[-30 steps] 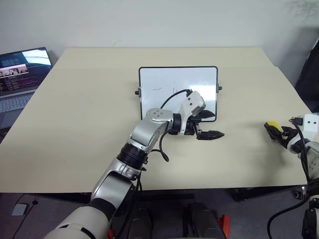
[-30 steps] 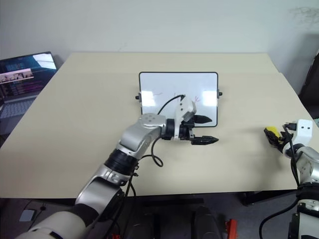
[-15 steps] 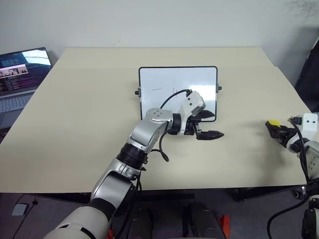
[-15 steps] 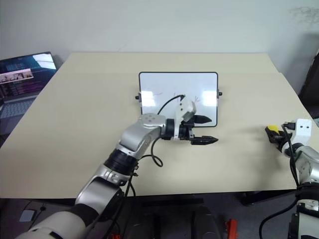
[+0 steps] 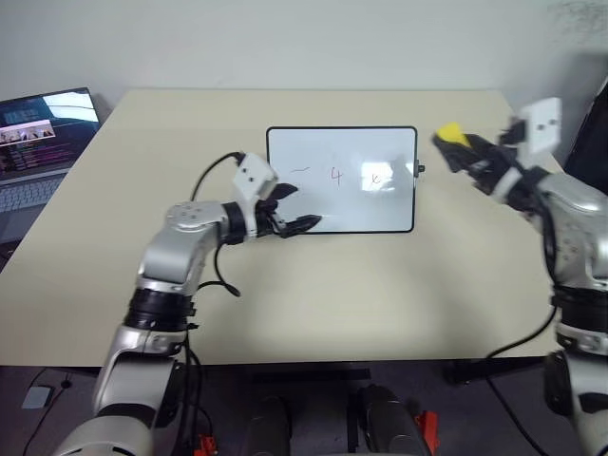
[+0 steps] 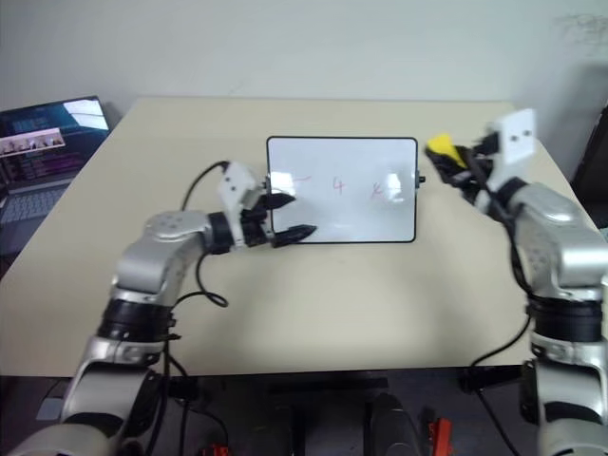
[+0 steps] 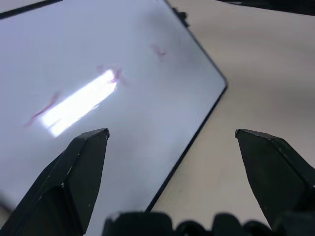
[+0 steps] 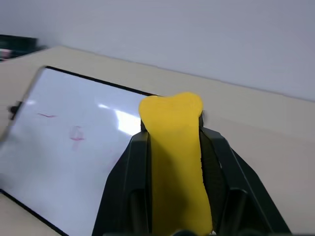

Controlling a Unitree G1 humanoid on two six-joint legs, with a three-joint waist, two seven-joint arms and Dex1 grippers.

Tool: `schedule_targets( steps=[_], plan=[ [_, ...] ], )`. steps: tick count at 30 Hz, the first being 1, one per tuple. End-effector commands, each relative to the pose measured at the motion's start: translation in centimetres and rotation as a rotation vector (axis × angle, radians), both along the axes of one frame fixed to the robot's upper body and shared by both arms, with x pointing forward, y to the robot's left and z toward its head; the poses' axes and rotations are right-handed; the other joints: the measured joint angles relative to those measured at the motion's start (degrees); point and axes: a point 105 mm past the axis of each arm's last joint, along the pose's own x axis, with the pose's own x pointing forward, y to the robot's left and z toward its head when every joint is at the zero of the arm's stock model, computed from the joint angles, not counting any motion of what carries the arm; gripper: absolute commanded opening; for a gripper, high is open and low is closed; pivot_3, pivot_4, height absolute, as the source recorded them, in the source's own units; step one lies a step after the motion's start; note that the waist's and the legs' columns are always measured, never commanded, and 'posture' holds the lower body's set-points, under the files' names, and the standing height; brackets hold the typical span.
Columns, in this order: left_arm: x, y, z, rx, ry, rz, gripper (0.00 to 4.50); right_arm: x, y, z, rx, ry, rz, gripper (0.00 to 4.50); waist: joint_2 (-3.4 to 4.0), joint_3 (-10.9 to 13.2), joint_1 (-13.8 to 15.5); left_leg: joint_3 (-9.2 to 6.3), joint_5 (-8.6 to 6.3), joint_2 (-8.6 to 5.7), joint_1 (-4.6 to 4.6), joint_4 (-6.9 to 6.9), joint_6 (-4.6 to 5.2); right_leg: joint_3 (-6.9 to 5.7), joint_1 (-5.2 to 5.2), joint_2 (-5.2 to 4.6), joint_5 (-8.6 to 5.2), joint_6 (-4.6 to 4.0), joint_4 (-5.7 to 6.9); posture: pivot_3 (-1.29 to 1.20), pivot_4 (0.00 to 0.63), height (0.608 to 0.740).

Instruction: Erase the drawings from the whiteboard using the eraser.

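The whiteboard (image 5: 353, 205) lies flat at the middle of the table, black-framed. On it are the drawings: a short dash (image 5: 300, 171), a "4" (image 5: 335, 176) and a small squiggle (image 5: 378, 179). My left gripper (image 5: 296, 207) hovers open over the board's near left corner, with nothing between its fingers (image 7: 83, 167). My right gripper (image 5: 467, 152) is raised just past the board's right edge and is shut on the yellow eraser (image 5: 450, 134). In the right wrist view the eraser (image 8: 174, 147) stands between the fingers, with the whiteboard (image 8: 74, 147) beyond it.
The board rests on a beige table (image 5: 380, 294) with bare surface all around it. An open laptop (image 5: 38, 142) stands off the table's left side. A dark object (image 5: 591, 133) stands beyond the table's right edge.
My right gripper has lifted the eraser off the table's right side and carried it up and left to the board's edge. My left arm swung left, uncovering the drawings.
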Motion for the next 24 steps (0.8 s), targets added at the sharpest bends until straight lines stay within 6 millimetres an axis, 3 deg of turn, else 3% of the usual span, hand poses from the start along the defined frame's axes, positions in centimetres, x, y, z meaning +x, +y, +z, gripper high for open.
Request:
schedule_targets(
  steps=[1, 8, 15, 18, 21, 24],
  plan=[
    [-0.5, 1.9, 1.9, -0.035, -0.070, 0.084, 4.50, 0.6, 4.1, 1.9, 0.001, -0.106, 0.113, 1.00, 0.00, 0.0, 0.1, -0.02, 0.00, 0.00, -0.02, -0.01, 0.00, -0.02, -0.01, 0.00, 0.00, 0.00, 0.00, 0.00, 0.150, 0.740],
    [-0.8, 3.4, 0.8, -0.012, -0.094, 0.221, 4.50, 1.8, 12.9, 1.8, -0.100, -0.273, 0.305, 1.00, 0.00, 0.0, 0.0, -0.07, 0.00, 0.01, -0.02, -0.02, 0.00, -0.10, -0.03, 0.00, 0.01, -0.02, 0.05, 0.00, 0.150, 0.740],
    [0.1, 4.8, 0.9, -0.021, -0.150, 0.341, 4.50, 3.0, 17.6, 0.8, -0.173, -0.335, 0.342, 1.00, -0.01, 0.0, -0.2, -0.09, 0.00, 0.02, 0.01, -0.02, -0.01, -0.12, -0.04, 0.00, 0.17, -0.29, 0.08, 0.00, 0.150, 0.740],
    [0.5, 5.0, 0.8, -0.034, -0.156, 0.374, 4.50, 3.2, 20.7, -0.2, -0.228, -0.350, 0.352, 1.00, 0.00, 0.0, -0.3, -0.13, 0.00, 0.02, 0.01, -0.04, -0.01, -0.16, -0.04, 0.00, 0.18, -0.31, 0.08, 0.00, 0.150, 0.740],
    [0.2, 4.4, 0.7, -0.038, -0.152, 0.357, 4.50, 3.7, 21.6, -1.2, -0.311, -0.354, 0.325, 1.00, 0.00, 0.0, -0.4, -0.14, 0.00, 0.02, 0.02, -0.07, -0.01, -0.16, -0.07, 0.01, 0.18, -0.32, 0.09, 0.00, 0.150, 0.740],
    [0.1, 4.0, 0.7, -0.041, -0.152, 0.348, 4.50, 4.7, 21.1, -3.0, -0.413, -0.295, 0.275, 1.00, -0.01, 0.0, -0.2, -0.16, 0.00, 0.02, -0.01, -0.09, -0.01, -0.18, -0.08, 0.01, 0.18, -0.32, 0.08, 0.00, 0.150, 0.740]
  ],
)
